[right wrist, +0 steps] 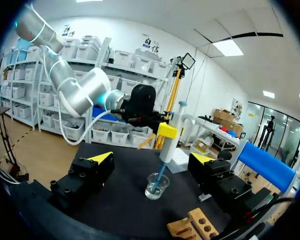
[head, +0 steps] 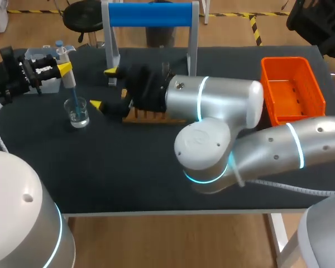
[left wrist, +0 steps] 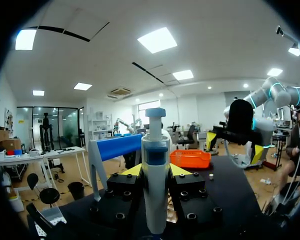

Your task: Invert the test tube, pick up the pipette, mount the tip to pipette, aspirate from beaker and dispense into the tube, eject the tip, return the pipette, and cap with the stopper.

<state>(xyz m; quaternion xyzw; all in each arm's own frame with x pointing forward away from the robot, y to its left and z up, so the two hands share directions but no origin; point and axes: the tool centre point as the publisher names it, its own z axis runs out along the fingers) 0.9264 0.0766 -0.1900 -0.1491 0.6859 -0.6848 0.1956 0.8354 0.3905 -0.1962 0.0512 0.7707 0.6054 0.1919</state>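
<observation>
The pipette (left wrist: 155,192) stands slightly tilted, its blue tip (right wrist: 160,175) dipped into the liquid of the glass beaker (head: 78,114) at the left of the black table (head: 128,167), pinched between the fingers of the left gripper (head: 64,68), while the right gripper (head: 103,88), fingers spread wide, hovers just beside the beaker, near the wooden rack (head: 152,118).

place: laboratory | evidence — pipette (left wrist: 155,190), beaker (head: 78,113), wooden tube rack (head: 148,117) on black table (head: 128,178)
</observation>
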